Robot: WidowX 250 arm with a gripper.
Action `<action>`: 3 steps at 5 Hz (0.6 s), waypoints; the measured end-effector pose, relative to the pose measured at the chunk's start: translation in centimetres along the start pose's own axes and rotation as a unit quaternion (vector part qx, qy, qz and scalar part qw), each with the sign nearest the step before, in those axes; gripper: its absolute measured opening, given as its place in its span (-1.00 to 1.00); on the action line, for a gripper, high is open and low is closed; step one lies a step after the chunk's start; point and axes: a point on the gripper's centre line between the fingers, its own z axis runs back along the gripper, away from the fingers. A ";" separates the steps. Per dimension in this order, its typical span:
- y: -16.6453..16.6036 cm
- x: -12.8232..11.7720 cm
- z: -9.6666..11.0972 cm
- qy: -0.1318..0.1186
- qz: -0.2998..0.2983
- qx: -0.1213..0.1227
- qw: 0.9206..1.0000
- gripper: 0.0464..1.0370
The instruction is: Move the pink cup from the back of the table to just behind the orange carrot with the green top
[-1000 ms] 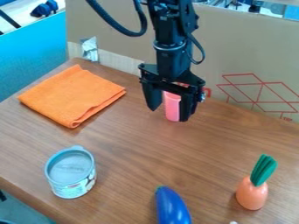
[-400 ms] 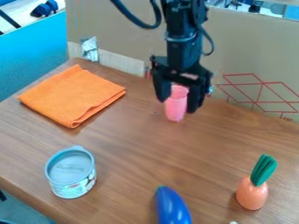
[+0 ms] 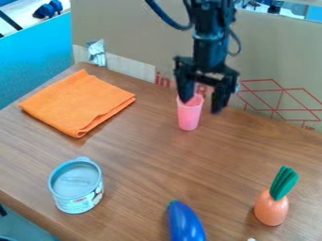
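A cardboard panel backs the wooden desk; the claw, released with fingers parted, is positioned at the pink cup.

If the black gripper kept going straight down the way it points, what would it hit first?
Probably the upright pink cup: one finger of the gripper overlaps its rim. The other finger looks headed beside it for the tabletop. Depth is unclear.

End effector dn, fingers apart
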 end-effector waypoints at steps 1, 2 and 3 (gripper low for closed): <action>0.2 0.9 -0.7 0.016 0.001 0.015 1.000 0.94; 0.3 1.3 -1.3 0.023 0.000 0.019 1.000 0.94; 0.3 1.5 -1.3 0.018 -0.003 0.018 1.000 0.94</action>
